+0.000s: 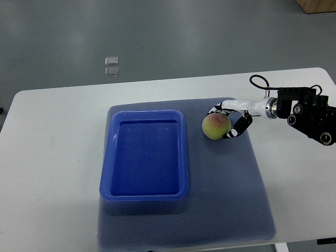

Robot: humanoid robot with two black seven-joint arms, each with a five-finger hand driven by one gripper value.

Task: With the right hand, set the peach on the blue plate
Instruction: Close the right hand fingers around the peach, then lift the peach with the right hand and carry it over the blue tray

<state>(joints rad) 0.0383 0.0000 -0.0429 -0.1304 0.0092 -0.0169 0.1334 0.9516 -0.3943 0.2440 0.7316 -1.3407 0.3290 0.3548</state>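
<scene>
Right hand (232,119) fingers cupping peach (216,126) on mat, beside blue plate (145,155); plate w/ nothing inside.

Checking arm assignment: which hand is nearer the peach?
Right. The right hand sits at the peach, fingers around its right side on the mat. The left hand is out of view.

No text, label or number can be read anywhere.
</scene>
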